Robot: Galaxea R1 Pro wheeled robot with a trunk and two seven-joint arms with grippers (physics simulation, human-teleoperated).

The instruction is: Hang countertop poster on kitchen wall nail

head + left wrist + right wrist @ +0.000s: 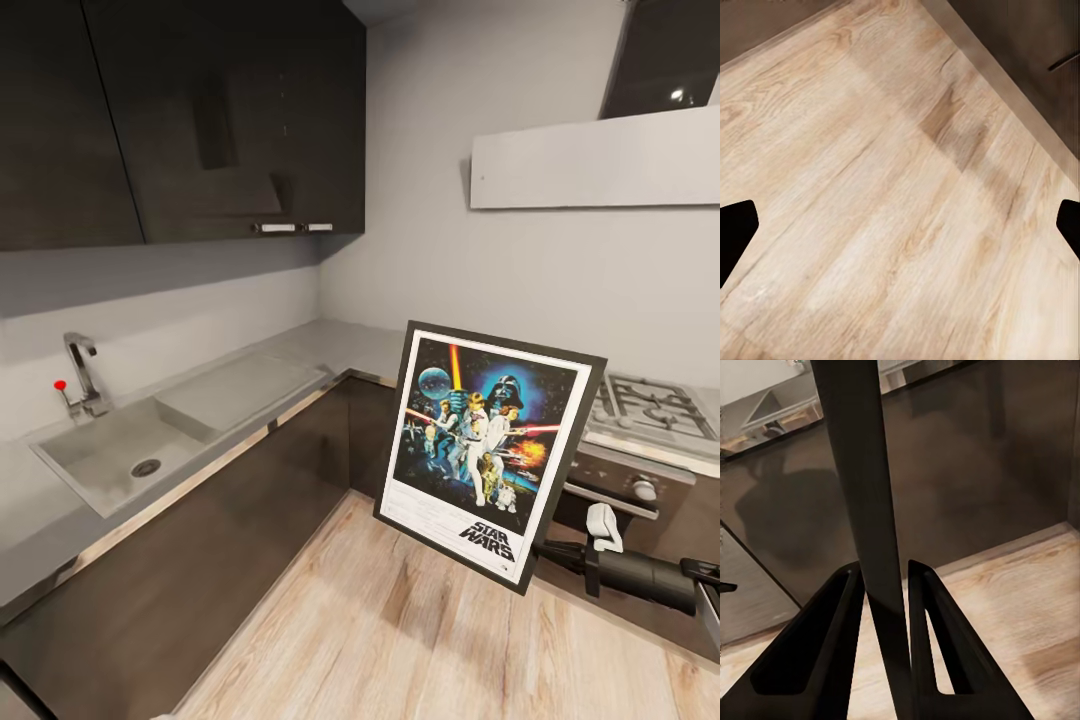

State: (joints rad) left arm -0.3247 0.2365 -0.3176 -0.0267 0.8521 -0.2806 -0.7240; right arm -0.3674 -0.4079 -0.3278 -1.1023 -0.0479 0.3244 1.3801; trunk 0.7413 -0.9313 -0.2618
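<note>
The Star Wars poster hangs tilted in the air above the wooden floor, in front of the corner cabinets and left of the hob. Its black frame and white border face me. My right gripper is shut on the poster's lower right edge. In the right wrist view, the thin dark frame edge runs up between the two fingers of my right gripper. My left gripper is open over bare floor planks, nothing between its dark fingertips. The pale grey countertop lies left and behind. The wall nails are out of view.
A steel sink with a chrome tap is set in the countertop at left. The gas hob and an oven knob are at right. Dark wall cabinets and a pale hood panel hang above. Wooden floor lies ahead.
</note>
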